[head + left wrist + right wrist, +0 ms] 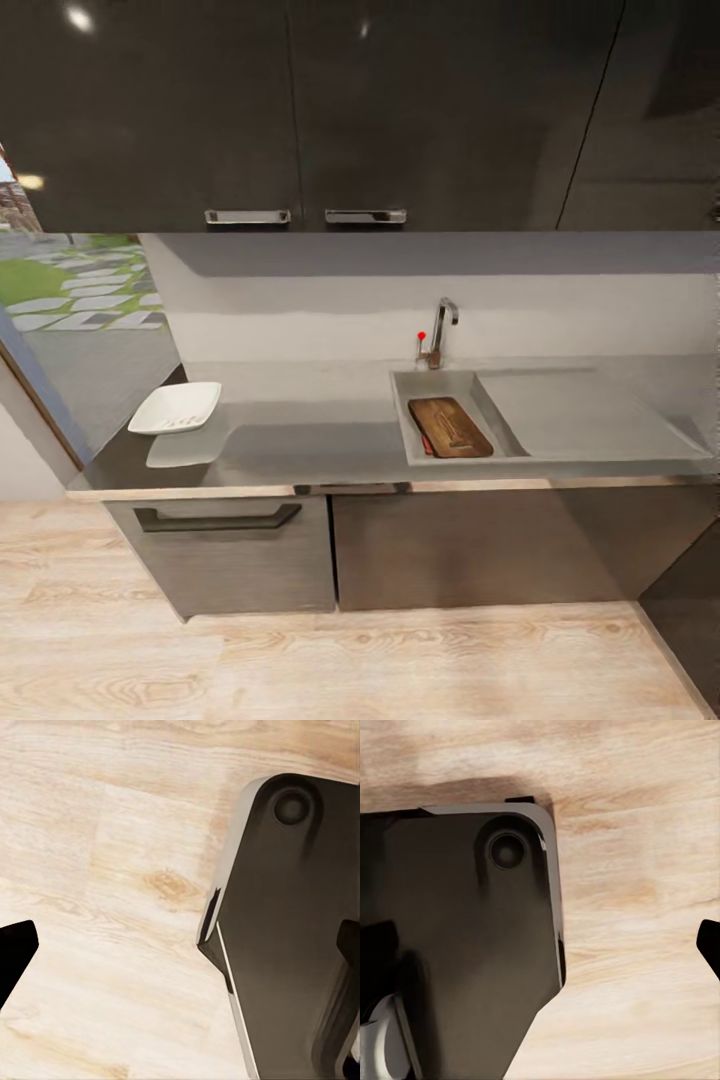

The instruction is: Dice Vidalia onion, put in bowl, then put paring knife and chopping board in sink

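The chopping board (pixel 450 427) lies tilted inside the sink (pixel 415 385), leaning toward its right wall. A thin red strip at the board's left edge looks like the paring knife (pixel 427 444); its blade is hidden. The white bowl (pixel 175 407) sits at the left end of the grey countertop (pixel 300 425). The Vidalia onion is diced in the bowl. My left gripper (pixel 180 949) and right gripper (pixel 544 941) hang low over the pale wood floor beside my dark base. Each is open, with nothing between its fingers.
The steel tap (pixel 441 330) with a red dot stands behind the sink, and the drainboard (pixel 580 410) stretches to its right. Dark wall cabinets (pixel 300 110) hang above the counter. A drawer handle (pixel 215 518) sits under the bowl's end. Wood floor (pixel 350 660) separates me from the cabinets.
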{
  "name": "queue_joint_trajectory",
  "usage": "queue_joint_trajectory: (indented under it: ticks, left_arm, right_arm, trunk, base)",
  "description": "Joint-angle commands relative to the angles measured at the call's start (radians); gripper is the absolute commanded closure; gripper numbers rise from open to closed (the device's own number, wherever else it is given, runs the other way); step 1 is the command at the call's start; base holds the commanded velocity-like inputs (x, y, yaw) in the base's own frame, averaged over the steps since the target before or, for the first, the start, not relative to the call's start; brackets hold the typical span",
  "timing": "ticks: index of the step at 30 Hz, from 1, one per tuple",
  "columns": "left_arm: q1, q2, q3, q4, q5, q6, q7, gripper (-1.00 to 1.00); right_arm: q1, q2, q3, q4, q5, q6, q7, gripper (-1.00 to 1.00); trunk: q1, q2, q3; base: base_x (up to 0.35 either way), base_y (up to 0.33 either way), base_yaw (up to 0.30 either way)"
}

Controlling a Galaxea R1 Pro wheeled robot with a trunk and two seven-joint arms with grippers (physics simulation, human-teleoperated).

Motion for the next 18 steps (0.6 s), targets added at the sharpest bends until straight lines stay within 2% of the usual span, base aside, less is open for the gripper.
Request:
queue_joint_trajectory:
  ticks: [1, 11, 18]
  left_arm:
    - [0.001, 0.000, -0.002, -0.002, 0.001, -0.001, 0.003, -1.00]
    - [0.001, 0.001, -0.003, -0.001, 0.001, -0.002, -0.001, -1.00]
    - [0.001, 0.002, -0.003, -0.001, 0.001, -0.003, -0.004, -1.00]
  right_arm:
    - [-0.001, 0.000, 0.007, 0.001, -0.011, -0.004, 0.005, -1.00]
    - [-0.001, 0.002, 0.007, 0.001, -0.011, -0.004, 0.004, -1.00]
    - [-0.001, 0.003, 0.007, 0.001, -0.011, -0.003, 0.003, -1.00]
  trunk:
    - [0.001, -0.002, 0.000]
    - [0.001, -0.002, 0.016]
    - [0.001, -0.002, 0.027]
  base:
    - [0.000, 0.000, -0.096]
    - [0.000, 0.000, -0.092]
    - [0.000, 0.000, -0.019]
